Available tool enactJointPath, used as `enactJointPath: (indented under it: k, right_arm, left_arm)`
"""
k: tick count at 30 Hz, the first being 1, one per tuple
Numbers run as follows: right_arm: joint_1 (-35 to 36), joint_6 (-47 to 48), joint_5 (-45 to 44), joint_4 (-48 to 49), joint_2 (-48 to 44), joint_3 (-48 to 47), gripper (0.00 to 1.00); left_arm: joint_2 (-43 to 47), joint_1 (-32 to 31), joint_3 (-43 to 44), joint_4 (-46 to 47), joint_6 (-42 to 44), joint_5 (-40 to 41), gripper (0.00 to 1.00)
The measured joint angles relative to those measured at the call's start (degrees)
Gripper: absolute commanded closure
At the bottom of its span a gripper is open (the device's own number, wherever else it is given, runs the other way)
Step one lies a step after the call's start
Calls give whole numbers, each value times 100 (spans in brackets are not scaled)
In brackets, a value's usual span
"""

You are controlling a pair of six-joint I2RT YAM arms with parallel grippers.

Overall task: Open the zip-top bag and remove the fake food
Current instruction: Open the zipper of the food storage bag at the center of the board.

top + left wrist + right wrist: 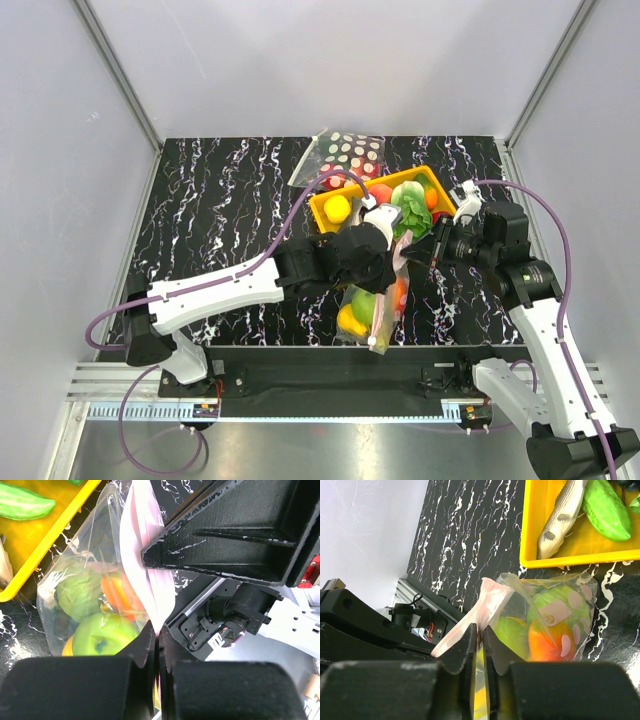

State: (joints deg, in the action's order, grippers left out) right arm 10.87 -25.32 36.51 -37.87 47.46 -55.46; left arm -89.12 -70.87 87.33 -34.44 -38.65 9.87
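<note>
We see the bag (370, 312) on the table (230, 200), just on the near side of the yellow tray (325, 215). Its pink zip strip (142, 545) is raised toward the two grippers, which meet above it.

In the left wrist view, the left gripper (157, 641) has its jaws pressed together on the strip, with the pink plastic caught between them. In the right wrist view, the right gripper (481, 637) pinches the same strip from the other side, its jaws nearly touching with the folded pink edge between them.

The food (102, 637) is inside the bag: a green apple, something orange and a pale green piece show through the plastic. The zip looks shut where we can see it.

The tray holds more toys, among them a fish (561, 517) and a green vegetable (605, 507). A polka-dot bag (345, 155) lies beyond the tray.
</note>
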Motion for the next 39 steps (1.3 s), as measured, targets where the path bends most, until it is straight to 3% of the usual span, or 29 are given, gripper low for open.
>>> enactJointPath:
  k: [3, 4, 7, 11, 21, 26, 39]
  right_arm:
    - [0, -7, 0, 9, -20, 0, 100]
    - [0, -9, -9, 13, -26, 0, 100]
    - [0, -9, -44, 15, -46, 11, 100]
    - [0, -24, -50, 31, -120, 76, 100]
    - [0, -42, -46, 33, -186, 111, 100]
    - [0, -44, -46, 33, -188, 111, 100]
    - [0, -48, -44, 33, -190, 111, 100]
  left_arm:
    - [0, 0, -2, 22, 0, -15, 85]
    - [0, 0, -7, 46, -7, -28, 74]
    - [87, 0, -181, 308, -57, -55, 56]
    - [372, 28, -601, 588, -177, -61, 47]
    - [1300, 223, -1561, 1158, -632, 9, 55]
    - [1360, 262, -1668, 1235, -739, 9, 59]
    - [1294, 264, -1676, 1338, -752, -59, 59]
